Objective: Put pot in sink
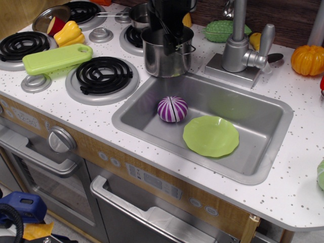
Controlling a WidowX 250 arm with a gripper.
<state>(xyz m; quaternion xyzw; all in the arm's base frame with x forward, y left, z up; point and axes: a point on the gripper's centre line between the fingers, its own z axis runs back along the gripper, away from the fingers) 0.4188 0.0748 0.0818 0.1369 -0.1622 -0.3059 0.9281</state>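
The shiny steel pot (164,58) stands upright on the white counter just behind the sink's back left corner, one loop handle showing on its right side. The grey sink (127,119) holds a purple onion (172,109) and a green plate (210,135). My black gripper (169,39) hangs right over the pot's mouth, its fingers reaching down to the rim; the jaws look open and hold nothing. The pot's far rim is hidden behind the gripper.
A faucet (238,48) stands right of the pot. A small saucepan (138,15) sits on the back burner (132,39). A front burner (103,76), green cutting board (56,58), yellow pepper (69,33) and orange pumpkin (308,59) are on the counter.
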